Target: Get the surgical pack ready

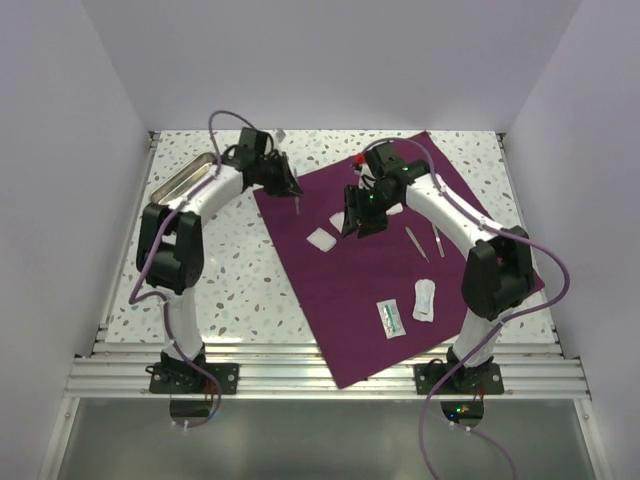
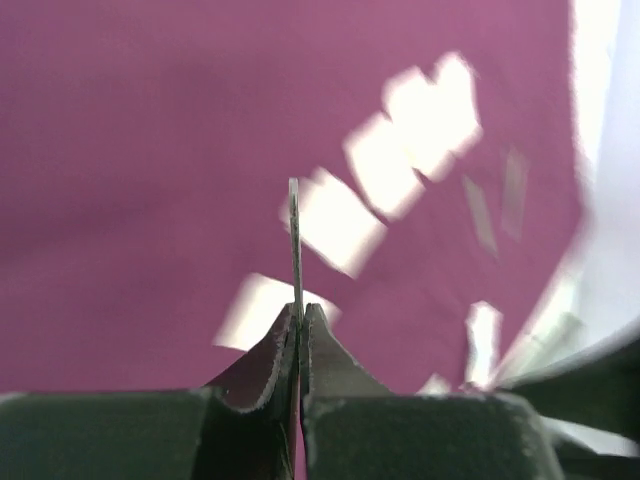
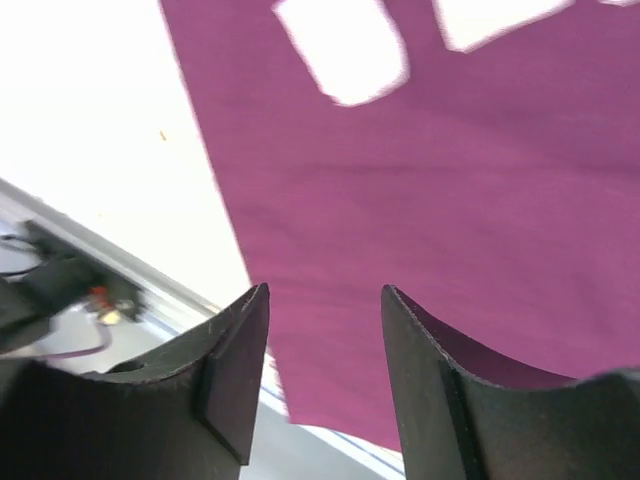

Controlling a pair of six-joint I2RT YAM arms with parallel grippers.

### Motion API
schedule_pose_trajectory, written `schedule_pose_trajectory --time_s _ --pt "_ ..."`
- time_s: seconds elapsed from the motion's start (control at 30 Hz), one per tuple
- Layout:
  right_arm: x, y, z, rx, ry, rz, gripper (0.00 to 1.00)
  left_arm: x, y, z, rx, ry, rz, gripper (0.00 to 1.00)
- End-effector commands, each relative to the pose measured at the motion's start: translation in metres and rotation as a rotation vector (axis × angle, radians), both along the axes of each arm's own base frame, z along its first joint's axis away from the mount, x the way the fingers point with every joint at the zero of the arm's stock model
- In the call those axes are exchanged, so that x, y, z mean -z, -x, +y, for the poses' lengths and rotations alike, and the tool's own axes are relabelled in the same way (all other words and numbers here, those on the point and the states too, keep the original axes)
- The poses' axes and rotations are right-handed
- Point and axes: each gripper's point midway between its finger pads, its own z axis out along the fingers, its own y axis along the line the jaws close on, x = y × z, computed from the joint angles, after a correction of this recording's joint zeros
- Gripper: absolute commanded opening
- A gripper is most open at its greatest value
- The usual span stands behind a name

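At the near edge, one corner of the purple cloth [image 1: 330, 300] is laid over the metal rail [image 1: 120, 378], between the two arm bases. From there the cloth is spread flat as a wide sheet turned cornerwise on the table [image 1: 240, 290]. Its left corner is reached just under the left arm, and its right corner is seen beside the right arm's elbow. Bare speckled tabletop is left along the cloth's near left edge, in front of the left arm.

On the near part of the cloth a printed packet [image 1: 392, 317] and a white packet [image 1: 425, 300] are laid side by side, apart from each other. Farther in, two slim instruments [image 1: 418, 243] are set close together, just beside the right arm. Left of them, five white pads [image 1: 322, 238] are placed near the middle.

The right gripper [image 3: 325, 300] is held above the cloth close to the pads, its fingers [image 3: 235, 370] parted with nothing between them. The left gripper [image 2: 299, 315] is held over the cloth's left edge and is clamped on a thin metal tool [image 2: 294, 240], which sticks out straight beyond the fingertips.

Beyond the left arm, a metal tray [image 1: 185, 180] is set at the table's far left, well apart from the cloth. The cloth's far corner is brought close to the table's far edge.
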Motion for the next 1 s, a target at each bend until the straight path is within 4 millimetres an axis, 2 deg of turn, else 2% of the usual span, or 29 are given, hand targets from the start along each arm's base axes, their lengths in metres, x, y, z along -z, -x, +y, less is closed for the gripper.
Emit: schedule_pose_trajectory --time_s 0.0,0.07,0.1,0.2,0.4,0.6,0.7,0.83,0.97 --pt "0.008 0.000 -0.040 -0.009 0.139 0.015 0.50 0.014 -0.039 0.115 -0.054 -0.418 -0.099 0.00" --pt "0.008 -0.002 -0.052 0.012 0.140 0.029 0.50 0.005 -0.058 0.150 -0.066 -0.553 -0.168 0.00" --pt "0.008 -0.004 -0.055 0.016 0.139 0.032 0.50 0.008 -0.065 0.180 -0.123 -0.677 -0.166 0.00" --pt "0.011 -0.007 -0.064 0.022 0.155 0.050 0.50 0.006 -0.079 0.225 -0.176 -0.923 -0.195 0.00" --pt "0.015 -0.009 -0.070 0.021 0.169 0.075 0.50 0.014 -0.087 0.281 -0.263 -1.126 -0.132 0.00" --pt "0.025 0.001 -0.078 0.016 0.169 0.105 0.50 0.018 -0.089 0.316 -0.305 -1.258 -0.112 0.00" --pt "0.031 0.002 -0.083 0.019 0.168 0.113 0.51 0.022 -0.092 0.327 -0.295 -1.295 -0.104 0.00" --pt "0.032 0.002 -0.086 0.023 0.163 0.120 0.51 0.027 -0.099 0.332 -0.253 -1.317 -0.113 0.00" --pt "0.032 0.000 -0.096 0.047 0.202 0.123 0.52 0.051 -0.099 0.327 -0.198 -1.261 -0.085 0.00"
